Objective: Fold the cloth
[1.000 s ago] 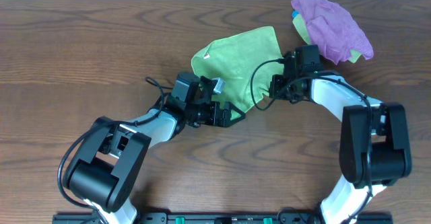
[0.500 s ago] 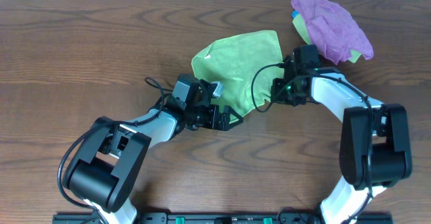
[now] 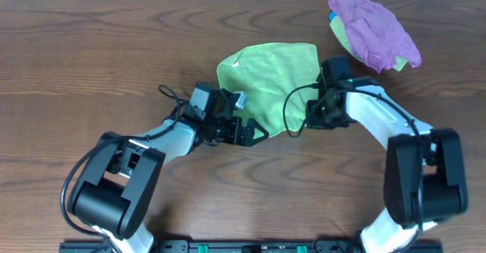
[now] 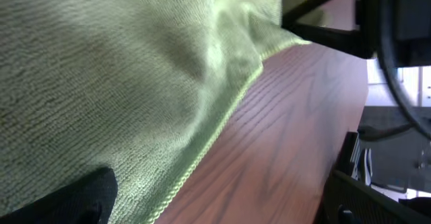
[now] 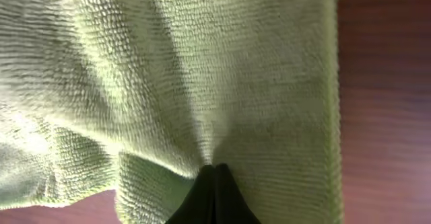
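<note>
The light lime-green cloth lies rumpled at the middle of the wooden table, its small white tag at the far left corner. My right gripper is at the cloth's right edge. In the right wrist view it is shut, pinching a puckered fold of the cloth. My left gripper is at the cloth's near edge. In the left wrist view its jaws stand wide apart; the cloth lies under one finger, its hem crossing bare wood.
A purple cloth is bunched on a yellow-green cloth at the far right of the table, just beyond my right arm. The table's far edge runs along the top of the overhead view.
My left gripper has stayed at the cloth's near edge. My right gripper has shifted nearer with the cloth's edge. The cloth's far right corner has spread flatter.
</note>
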{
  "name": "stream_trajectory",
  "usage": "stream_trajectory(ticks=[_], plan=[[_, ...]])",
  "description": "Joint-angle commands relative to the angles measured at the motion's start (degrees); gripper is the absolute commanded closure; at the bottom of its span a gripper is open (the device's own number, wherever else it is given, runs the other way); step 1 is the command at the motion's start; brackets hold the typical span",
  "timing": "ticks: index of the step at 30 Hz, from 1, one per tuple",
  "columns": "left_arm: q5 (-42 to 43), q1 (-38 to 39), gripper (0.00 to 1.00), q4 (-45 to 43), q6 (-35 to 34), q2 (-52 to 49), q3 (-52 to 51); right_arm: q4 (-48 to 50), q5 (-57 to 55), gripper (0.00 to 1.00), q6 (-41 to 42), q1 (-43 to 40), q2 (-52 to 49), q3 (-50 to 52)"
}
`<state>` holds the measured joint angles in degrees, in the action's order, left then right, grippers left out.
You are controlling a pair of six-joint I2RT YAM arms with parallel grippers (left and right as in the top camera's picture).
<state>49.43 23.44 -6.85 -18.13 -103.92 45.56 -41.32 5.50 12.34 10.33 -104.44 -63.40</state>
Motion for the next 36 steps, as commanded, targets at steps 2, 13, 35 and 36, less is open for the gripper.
stream_trajectory(ticks=[2, 13, 35, 36], plan=[[-3.3, -1.97, 0.0, 1.9, 1.9, 0.11, -0.37, -1.68, -3.78, 0.99, -0.24, 0.37, 3.96, 0.42], [-2.89, -2.43, 0.0, 4.24, 3.23, 3.13, -0.26, -3.52, -4.33, 0.99, 0.92, 2.97, 5.05, 0.42], [-4.09, -2.43, 0.17, 10.69, 6.62, 3.72, 1.05, -2.64, -8.52, 0.99, 0.96, 3.63, 4.96, 0.42], [-4.94, -2.43, 0.17, 11.41, 6.62, 3.72, 1.05, -2.64, -8.52, 0.99, 0.96, 3.63, 4.96, 0.42]])
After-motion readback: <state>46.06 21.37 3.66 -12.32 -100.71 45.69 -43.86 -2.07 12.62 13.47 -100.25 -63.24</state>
